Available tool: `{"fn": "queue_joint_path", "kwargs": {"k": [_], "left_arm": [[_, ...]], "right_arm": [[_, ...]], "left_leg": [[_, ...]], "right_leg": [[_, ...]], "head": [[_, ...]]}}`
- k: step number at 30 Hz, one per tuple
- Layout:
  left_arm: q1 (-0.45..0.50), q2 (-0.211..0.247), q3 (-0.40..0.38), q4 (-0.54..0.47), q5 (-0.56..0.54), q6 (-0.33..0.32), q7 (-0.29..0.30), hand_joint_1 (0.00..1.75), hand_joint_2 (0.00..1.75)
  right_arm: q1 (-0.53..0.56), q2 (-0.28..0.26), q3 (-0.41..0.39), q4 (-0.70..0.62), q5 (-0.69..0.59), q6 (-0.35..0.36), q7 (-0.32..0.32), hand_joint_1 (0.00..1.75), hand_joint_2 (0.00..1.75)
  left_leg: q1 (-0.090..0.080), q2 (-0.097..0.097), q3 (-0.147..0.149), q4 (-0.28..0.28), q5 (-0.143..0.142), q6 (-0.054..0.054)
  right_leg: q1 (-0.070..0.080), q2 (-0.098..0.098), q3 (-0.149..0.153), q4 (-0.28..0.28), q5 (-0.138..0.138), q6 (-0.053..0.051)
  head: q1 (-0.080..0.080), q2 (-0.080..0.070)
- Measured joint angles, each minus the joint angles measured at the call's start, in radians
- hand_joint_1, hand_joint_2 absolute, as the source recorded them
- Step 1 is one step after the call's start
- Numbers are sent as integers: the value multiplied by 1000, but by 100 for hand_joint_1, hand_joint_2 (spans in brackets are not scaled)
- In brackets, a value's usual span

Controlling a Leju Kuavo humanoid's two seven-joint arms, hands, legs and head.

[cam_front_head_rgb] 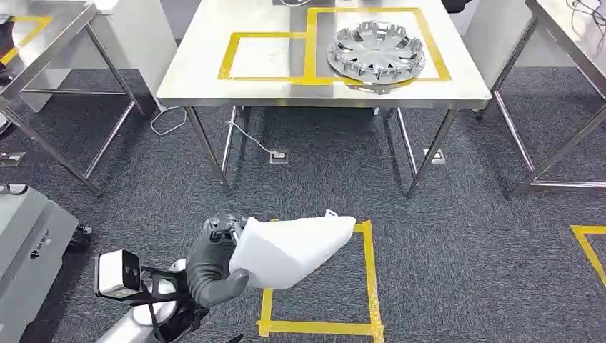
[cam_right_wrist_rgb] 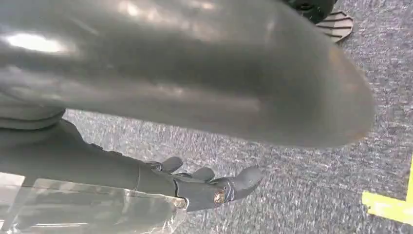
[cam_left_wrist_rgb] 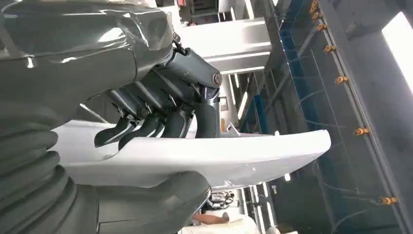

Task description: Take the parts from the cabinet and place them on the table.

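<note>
Left hand point(cam_front_head_rgb: 214, 261) grips white part point(cam_front_head_rgb: 293, 246), long axis pointing right.

white part point(cam_front_head_rgb: 293, 246) – 1 | wheel cover point(cam_front_head_rgb: 376, 50) – 1 | steel tables point(cam_front_head_rgb: 214, 78) – 3

Steel tables on a dark grey carpeted workshop floor

A stainless-steel table point(cam_front_head_rgb: 214, 50) marked with yellow tape outlines point(cam_front_head_rgb: 261, 75) stands ahead, flanked by further steel tables point(cam_front_head_rgb: 43, 43) on either side; a yellow taped square point(cam_front_head_rgb: 368, 286) marks the carpet point(cam_front_head_rgb: 464, 236), with cables point(cam_front_head_rgb: 168, 121) trailing beneath.
</note>
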Motion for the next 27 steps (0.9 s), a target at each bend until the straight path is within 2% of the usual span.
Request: {"fn": "queue_joint_path", "kwargs": {"k": [1, 2, 3, 4, 6, 7, 8, 9, 10, 11, 12, 13, 14, 16, 17, 19, 20, 21, 22, 23, 24, 25, 26, 27], "left_arm": [[0, 0, 2, -1, 0, 0, 0, 175, 175], [3, 0, 5, -5, -1, 0, 0, 175, 175], [1, 0, 5, -6, -1, -2, -2, 175, 175], [-3, -3, 5, -6, -1, -2, -2, 175, 175], [1, -3, 3, -5, -3, -3, -1, 175, 175], [4, -3, 3, -5, -3, -3, -1, 175, 175], [6, -3, 3, -5, -3, -3, -1, 175, 175], [7, -2, 3, -5, -3, -3, -1, 175, 175], [8, -3, 3, -5, -3, -3, -1, 175, 175], [7, -3, 3, -5, -3, -3, -1, 175, 175], [7, -3, 3, -5, -3, -3, -1, 175, 175], [8, -3, 4, -5, -3, -3, 0, 175, 175], [8, -3, 4, -5, -4, -5, 0, 175, 175], [7, -3, 5, -5, -4, -6, 0, 175, 175], [7, -3, 5, -5, -4, -6, 0, 175, 175], [4, -3, 6, -5, -5, -5, 0, 175, 175], [3, -2, 6, -5, -6, -5, 0, 175, 175], [4, -2, 6, -5, -6, -3, 0, 175, 175], [5, -2, 6, -4, -8, -2, 0, 175, 175], [6, -1, 6, -4, -9, 0, 0, 175, 175], [6, -1, 6, -4, -10, 1, 0, 175, 175], [6, -1, 6, -4, -10, 2, 0, 175, 175], [5, -1, 6, -4, -10, 2, 0, 175, 175], [4, -1, 6, -4, -10, 3, 0, 175, 175]], "right_arm": [[-3, 0, 0, 0, 0, 0, 0, 0, 0], [-4, -1, 0, 0, 2, -1, 0, 0, 0], [-5, -1, 0, 0, 2, -1, 0, 0, 0], [-7, -2, 0, 0, 3, -1, 0, 0, 0], [-7, -4, 0, 0, 3, -1, 1, 0, 0], [-6, -4, 0, 0, 3, -1, 2, 0, 0], [-5, -4, 0, 0, 3, -1, 3, 0, 0], [-4, -6, 0, 0, 3, -1, 3, 0, 0], [-5, -7, 0, 0, 3, -1, 3, 0, 0], [-5, -9, 0, 0, 2, -1, 3, 0, 0], [-5, -9, 0, 0, 2, -1, 3, 0, 0], [-7, -8, 0, 0, 1, -1, 3, 0, 0], [-7, -9, 0, 0, 0, -1, 3, 0, 0], [-7, -8, -1, 0, 0, -1, 2, 0, 0], [-8, -7, -1, 0, 0, -1, 2, 0, 0], [-7, -6, -2, 0, -1, -2, 2, 0, 0], [-8, -6, -2, 0, -1, -2, 2, 0, 0], [-8, -6, -2, 0, -1, -2, 2, 0, 0], [-8, -6, -2, 0, -1, -2, 2, 0, 0], [-7, -6, -2, 0, -1, -2, 2, 0, 0], [-7, -6, -2, 0, 0, -2, 2, 0, 0], [-8, -6, -2, 0, 0, -2, 1, 0, 0], [-8, -6, -2, 0, 0, -2, 1, 0, 0], [-8, -4, -2, 0, 0, -2, 0, 0, 0]], "left_leg": [[-1, -1, 6, -6, 5, 8], [15, -1, 36, -35, 18, 13], [11, 1, 52, -46, 19, 14], [11, 2, 57, -47, 18, 19], [8, 0, 59, -47, 10, 24], [7, -3, 59, -45, 7, 25], [7, -6, 62, -44, 2, 24], [7, -9, 68, -43, -3, 21], [8, -11, 75, -40, -11, 17], [9, -11, 82, -33, -21, 12], [7, -11, 81, -23, -32, 5], [-1, -13, 77, -8, -49, -2], [-1, -12, 78, -8, -52, -5], [4, -11, 80, -9, -57, -12], [7, -11, 81, -6, -65, -17], [11, -8, 56, 55, -95, -30], [17, -7, 3, 155, -136, -40], [21, -5, -49, 241, -164, -46], [25, -4, -93, 306, -177, -49], [27, -3, -114, 322, -165, -49], [28, -3, -109, 287, -128, -48], [28, -3, -82, 216, -78, -45], [27, -3, -42, 123, -26, -38], [24, -3, -1, 33, 17, -26]], "right_leg": [[3, -1, 8, -7, -2, 5], [8, -1, 10, -4, -7, 7], [8, -1, 3, 23, -14, 7], [7, -1, -36, 94, -43, 1], [5, -1, -142, 260, -94, -2], [5, -1, -182, 311, -101, 3], [4, -1, -197, 312, -86, 11], [1, -1, -186, 269, -54, 23], [-2, -2, -152, 178, -4, 36], [-4, -2, -109, 78, 43, 45], [-7, -4, -83, 8, 70, 46], [-2, -2, -74, 7, 66, 27], [-2, -2, -74, 11, 64, 14], [5, -1, -74, 11, 60, 3], [-8, 0, -66, 9, 59, -4], [-8, 1, -57, 7, 52, -16], [-8, 1, -52, 7, 47, -19], [-7, 1, -49, 7, 44, -22], [-6, 1, -46, 7, 40, -22], [-6, 1, -41, 7, 35, -22], [-6, 3, -35, 7, 31, -20], [-5, 4, -27, 7, 27, -18], [-4, 5, -18, 7, 21, -16], [-6, 6, -14, 5, 17, -14]], "head": [[-1, 0], [-1, 0], [5, 0], [3, 0], [5, 0], [6, 0], [6, 0], [6, 0], [6, 0], [6, 0], [8, 0], [7, 0], [4, 0], [4, 0], [4, 0], [-2, 0], [-1, 0], [-2, 0], [-2, 0], [-2, 0], [-2, 0], [-3, 0], [-2, 0], [-2, 0]]}}
